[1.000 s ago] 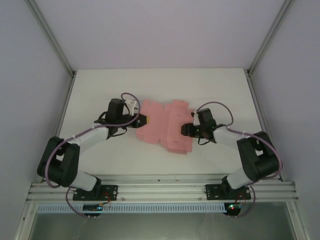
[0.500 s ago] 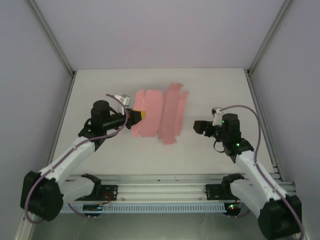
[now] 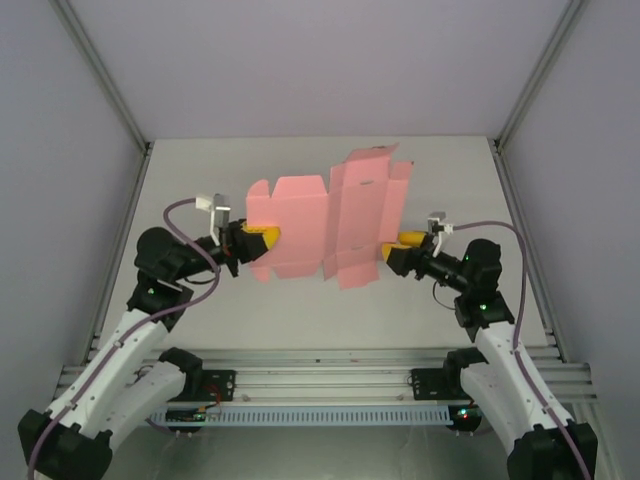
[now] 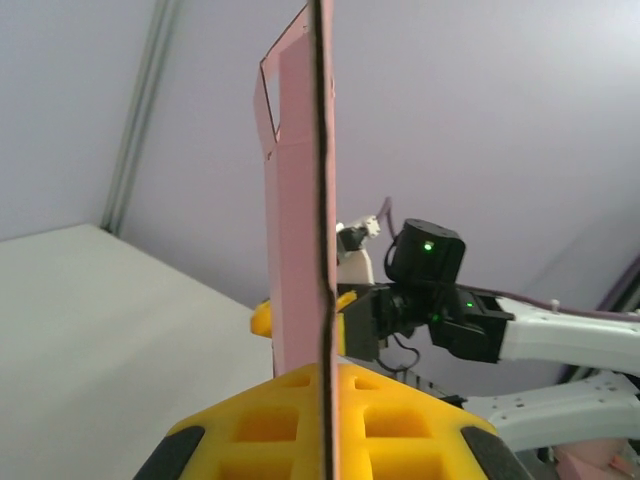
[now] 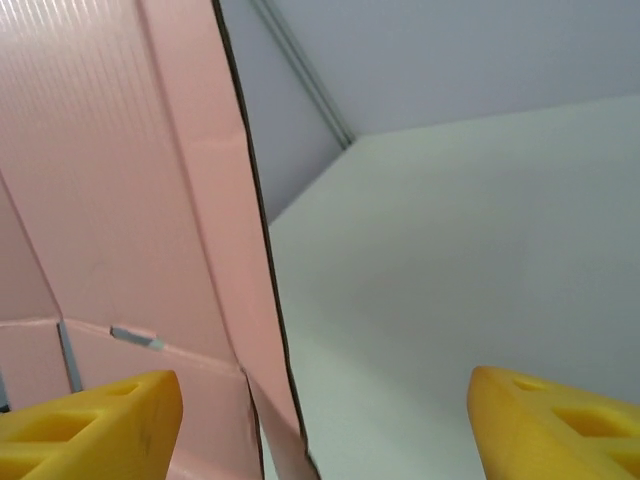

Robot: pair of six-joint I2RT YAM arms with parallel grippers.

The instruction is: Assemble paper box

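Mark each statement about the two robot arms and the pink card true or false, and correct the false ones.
1. The left claw is shut on the left edge of the pink card. True.
2. The right claw is clamped tight on the card. False: its fingers stand apart, with the card's edge between them.
3. The card has been folded into a closed box. False: it is an open sheet with flaps and creases.
4. The two claws face the card from opposite sides. True.
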